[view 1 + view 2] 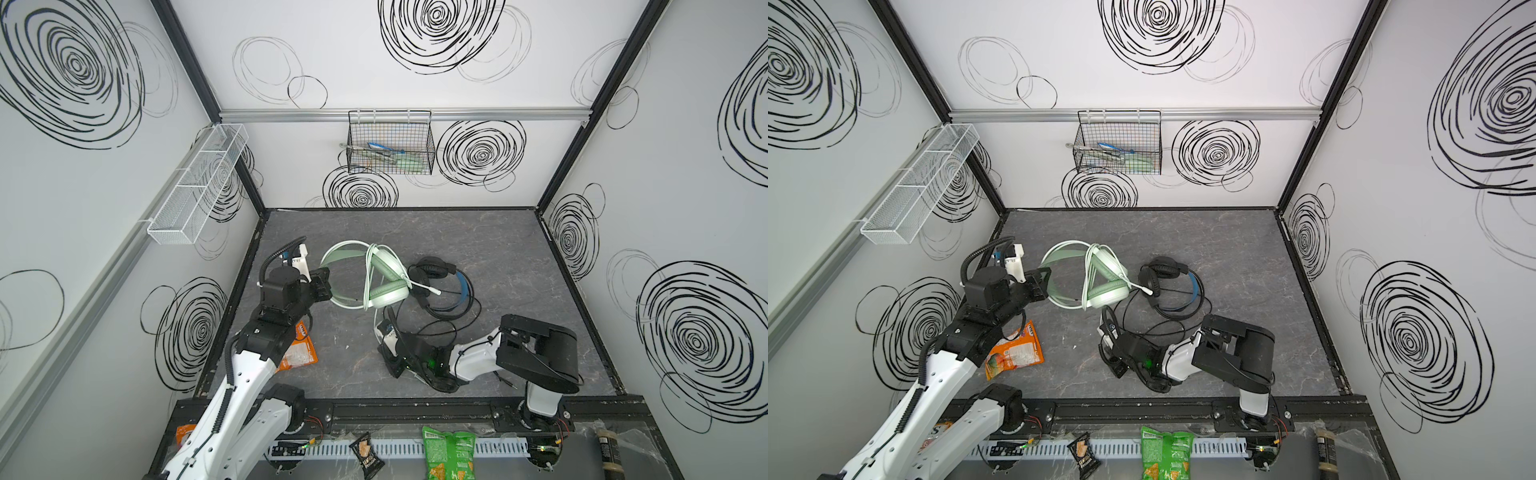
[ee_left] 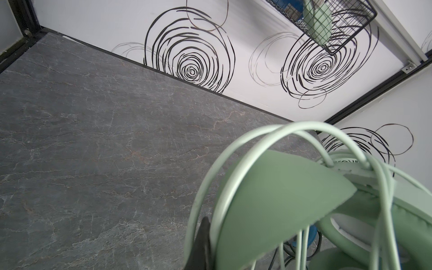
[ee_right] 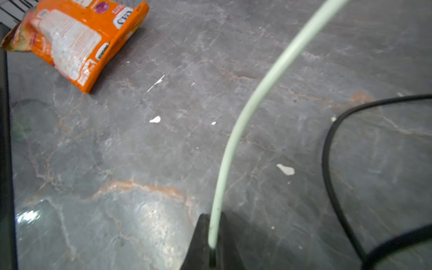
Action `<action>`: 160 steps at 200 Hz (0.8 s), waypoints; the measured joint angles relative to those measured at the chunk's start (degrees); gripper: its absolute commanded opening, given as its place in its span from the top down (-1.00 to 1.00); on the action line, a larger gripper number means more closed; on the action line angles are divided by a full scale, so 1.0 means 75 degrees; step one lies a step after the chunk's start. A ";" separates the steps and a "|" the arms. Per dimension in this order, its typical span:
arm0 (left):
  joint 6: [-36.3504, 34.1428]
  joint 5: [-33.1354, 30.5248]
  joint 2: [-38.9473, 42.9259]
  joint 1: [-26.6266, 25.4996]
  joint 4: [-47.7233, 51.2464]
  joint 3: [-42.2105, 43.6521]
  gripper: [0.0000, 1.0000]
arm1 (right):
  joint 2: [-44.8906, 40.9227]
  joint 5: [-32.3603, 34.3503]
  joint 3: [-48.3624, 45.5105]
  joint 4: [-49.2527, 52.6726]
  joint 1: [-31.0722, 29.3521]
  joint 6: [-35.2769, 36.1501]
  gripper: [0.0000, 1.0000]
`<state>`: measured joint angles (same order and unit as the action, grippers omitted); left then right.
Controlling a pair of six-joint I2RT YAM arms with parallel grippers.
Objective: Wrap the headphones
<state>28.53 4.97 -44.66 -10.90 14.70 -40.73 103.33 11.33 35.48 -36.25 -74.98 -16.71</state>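
The mint-green headphones (image 1: 386, 282) lie near the middle of the grey floor, with their pale cable looped over the headband and ear cups (image 2: 280, 198). My left gripper (image 1: 326, 282) is shut on the rim of the green headband (image 2: 210, 236). Just right of them lie the black headphones (image 1: 440, 286), whose black cable (image 3: 327, 163) trails loosely toward the front. My right gripper (image 1: 384, 353) sits low in front of the green pair. It is shut on the loose end of the pale green cable (image 3: 257, 98), pinched between its fingers (image 3: 212, 236).
An orange snack bag (image 1: 299, 349) lies by my left arm. A black wire basket (image 1: 390, 145) hangs on the back wall and a white mesh basket (image 1: 195, 187) on the left wall. A green chip bag (image 1: 446, 457) and a dark packet (image 1: 365, 453) lie on the front ledge.
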 measured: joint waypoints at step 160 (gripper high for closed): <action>-0.0522 -0.1183 -0.0233 -0.0434 -0.0140 0.0388 1.00 | -0.0988 0.2008 0.4948 0.6105 -0.2028 0.2302 1.00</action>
<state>24.62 -3.90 -46.41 -14.15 13.65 -37.82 95.92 26.39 72.60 9.54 -90.19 0.56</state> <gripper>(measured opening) 0.087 0.070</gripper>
